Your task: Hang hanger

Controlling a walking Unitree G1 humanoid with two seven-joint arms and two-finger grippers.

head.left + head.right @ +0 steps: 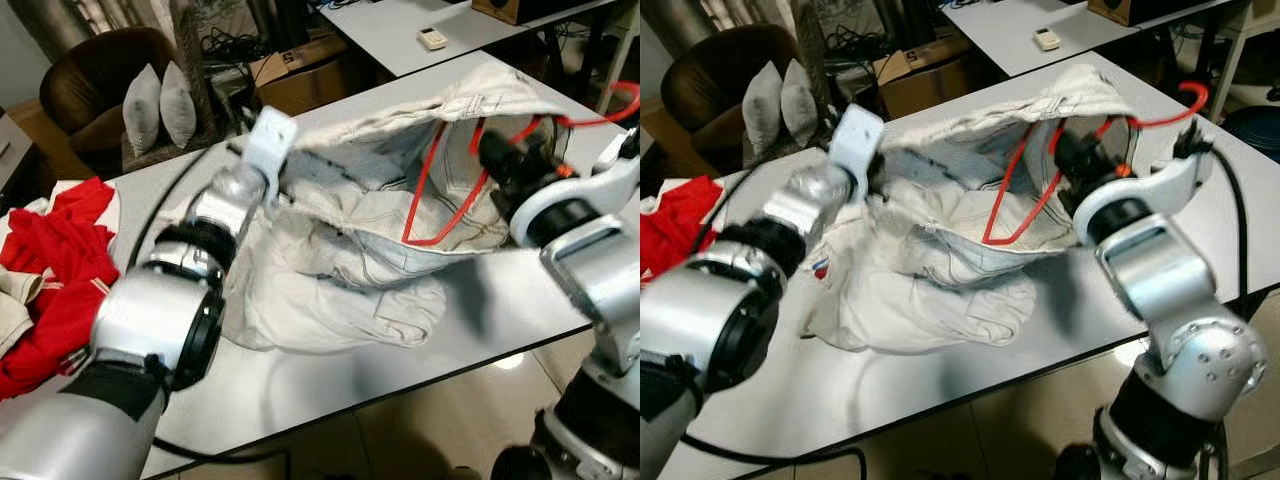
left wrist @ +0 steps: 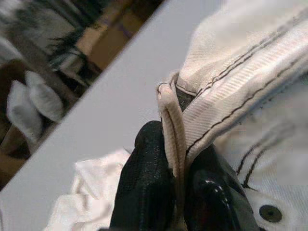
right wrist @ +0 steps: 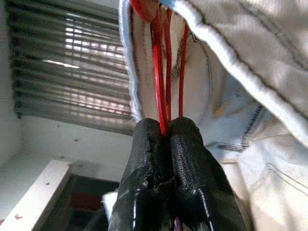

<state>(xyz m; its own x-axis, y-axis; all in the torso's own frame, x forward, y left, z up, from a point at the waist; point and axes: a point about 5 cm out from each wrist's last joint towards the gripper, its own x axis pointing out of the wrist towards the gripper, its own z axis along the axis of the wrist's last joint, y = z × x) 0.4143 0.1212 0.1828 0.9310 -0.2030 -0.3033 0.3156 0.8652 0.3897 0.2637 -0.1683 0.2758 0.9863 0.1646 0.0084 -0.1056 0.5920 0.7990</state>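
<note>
Left gripper (image 2: 175, 192) pinching jacket (image 1: 370, 250) hem, right gripper (image 3: 166, 139) clamped on red wire hanger (image 1: 440, 190): keep hem taut while threading.

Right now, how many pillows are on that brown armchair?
2: both grey pillows stand side by side on the brown armchair beyond the table, the left pillow touching the right pillow. Others may be hidden.

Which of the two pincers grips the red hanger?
The right pincer, shut on the red hanger inside the garment; the left pincer pinches the white garment edge instead.
</note>
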